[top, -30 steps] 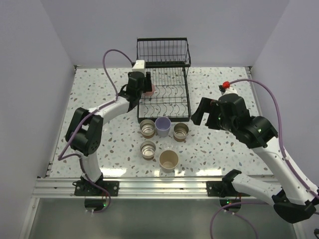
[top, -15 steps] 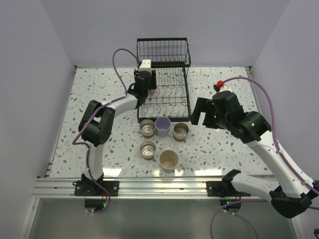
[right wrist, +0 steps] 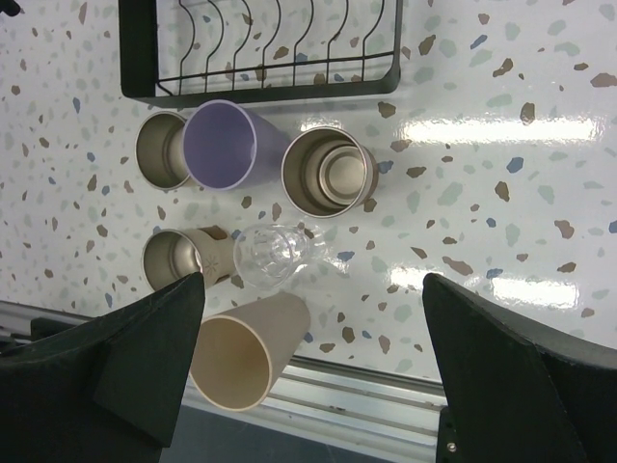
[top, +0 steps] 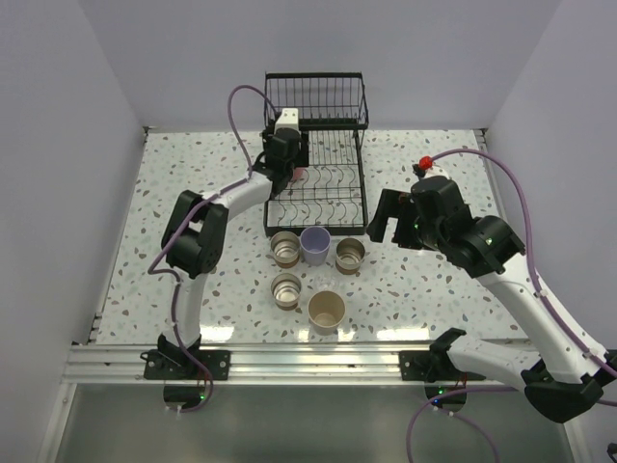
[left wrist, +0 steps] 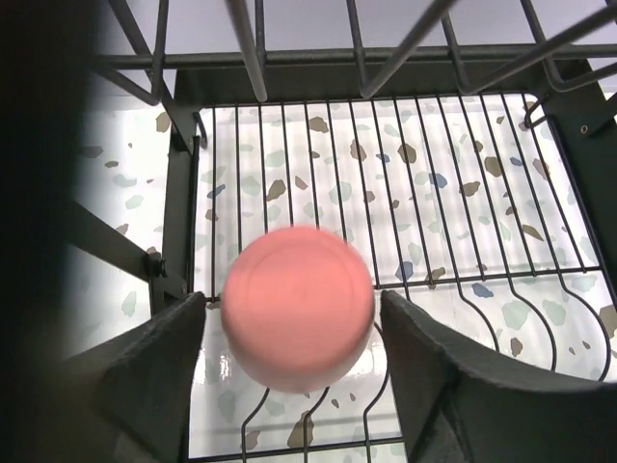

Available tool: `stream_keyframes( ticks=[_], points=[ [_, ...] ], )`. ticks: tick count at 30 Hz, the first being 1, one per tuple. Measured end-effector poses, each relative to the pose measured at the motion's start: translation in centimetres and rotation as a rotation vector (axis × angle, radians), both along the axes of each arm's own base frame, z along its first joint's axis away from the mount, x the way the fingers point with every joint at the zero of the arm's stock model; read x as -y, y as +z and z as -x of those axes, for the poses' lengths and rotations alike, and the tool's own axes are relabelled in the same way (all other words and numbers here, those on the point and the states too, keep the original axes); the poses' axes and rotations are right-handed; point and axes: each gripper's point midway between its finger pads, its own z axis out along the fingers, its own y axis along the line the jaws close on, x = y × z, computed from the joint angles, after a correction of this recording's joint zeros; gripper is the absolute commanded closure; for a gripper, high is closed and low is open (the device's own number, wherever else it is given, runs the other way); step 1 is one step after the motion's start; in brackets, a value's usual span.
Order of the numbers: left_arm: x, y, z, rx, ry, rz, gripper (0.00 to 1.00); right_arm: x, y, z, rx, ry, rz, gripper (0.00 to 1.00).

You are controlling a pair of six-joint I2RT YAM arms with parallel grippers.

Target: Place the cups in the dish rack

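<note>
Coral-pink cup (left wrist: 297, 307) base-up over dish rack (left wrist: 179, 212) tines, between parted fingers (left wrist: 154, 376) of left gripper (left wrist: 292, 318), narrow gaps, right gripper (right wrist: 313, 289) wide open, empty.

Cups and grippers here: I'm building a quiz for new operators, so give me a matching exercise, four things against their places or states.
Things:
1. coral-pink cup
2. lavender cup
3. beige cup
4. right gripper

Places or states:
A. between two brown cups, just in front of the dish rack
B. open, above the table, holding nothing
C. upside down between the fingers of the left gripper, over the dish rack's tray
D. nearest the table's near edge

Pairs: 1-C, 2-A, 3-D, 4-B
</note>
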Motion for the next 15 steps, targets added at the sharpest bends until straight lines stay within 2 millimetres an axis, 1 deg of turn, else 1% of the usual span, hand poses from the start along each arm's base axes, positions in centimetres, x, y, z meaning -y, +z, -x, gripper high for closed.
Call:
stream_keyframes(
  ticks=[1,2,4,6,7,12,15],
  points=[
    [0.0,0.0,0.0,-0.003,0.000,-0.001,0.15,0.0,0.0,0.0,0.000,0.000,0.000,0.02],
    [0.0,0.0,0.1,-0.007,-0.001,-0.002,0.11,0.0,0.0,0.0,0.000,0.000,0.000,0.02],
    [0.1,-0.1,0.1,-0.012,0.000,0.000,0.07,0.0,0.0,0.0,0.001,0.000,-0.001,0.02],
    [0.1,-0.1,0.2,-0.016,0.000,-0.001,0.06,0.0,0.0,0.0,0.001,0.000,-0.001,0.02],
    [0.1,-0.1,0.2,-0.016,0.001,-0.001,0.00,0.0,0.1,0.0,0.002,0.000,-0.002,0.02],
    [0.0,0.0,0.4,-0.024,0.004,0.001,0.00,0.1,0.3,0.2,0.009,0.001,-0.008,0.02],
    [-0.4,0.2,1.2,-0.038,0.003,-0.006,0.00,0.0,0.4,0.2,0.010,0.005,-0.012,0.02]
  ],
)
